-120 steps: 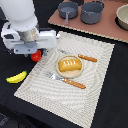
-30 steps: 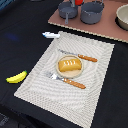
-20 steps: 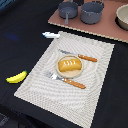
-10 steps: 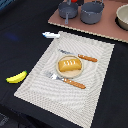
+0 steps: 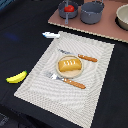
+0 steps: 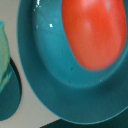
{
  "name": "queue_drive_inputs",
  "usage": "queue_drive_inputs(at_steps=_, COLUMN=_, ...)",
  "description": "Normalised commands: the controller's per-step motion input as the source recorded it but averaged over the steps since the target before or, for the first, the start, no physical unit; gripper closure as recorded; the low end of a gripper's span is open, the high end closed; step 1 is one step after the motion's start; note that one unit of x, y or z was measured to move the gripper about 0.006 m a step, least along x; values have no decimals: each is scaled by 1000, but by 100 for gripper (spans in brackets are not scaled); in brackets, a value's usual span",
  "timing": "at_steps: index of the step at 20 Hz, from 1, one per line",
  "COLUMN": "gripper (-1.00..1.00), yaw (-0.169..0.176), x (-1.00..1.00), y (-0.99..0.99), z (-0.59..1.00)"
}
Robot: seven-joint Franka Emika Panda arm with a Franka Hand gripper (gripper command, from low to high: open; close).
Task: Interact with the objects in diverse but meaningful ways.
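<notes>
Golden-orange bread loaf, one, lies on a round tan plate at the centre of a pale woven placemat. Two wooden-handled pieces of cutlery flank it: a knife and a fork. One yellow banana lies on the dark table off the mat; one small white piece lies just off the mat's far edge. One red tomato sits inside a teal-grey bowl; two further bowls stand beside it. Gripper: not visible in either view.
</notes>
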Motion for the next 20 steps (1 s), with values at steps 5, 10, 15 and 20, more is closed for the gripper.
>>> queue_drive_inputs(at_steps=5, gripper=-100, yaw=-1, x=55, y=-628, z=624)
queue_drive_inputs(at_steps=10, gripper=-100, yaw=0, x=102, y=-1000, z=531)
queue_drive_inputs(at_steps=15, gripper=-100, yaw=5, x=4, y=-985, z=273)
queue_drive_inputs(at_steps=20, gripper=-100, yaw=41, x=0, y=-935, z=18)
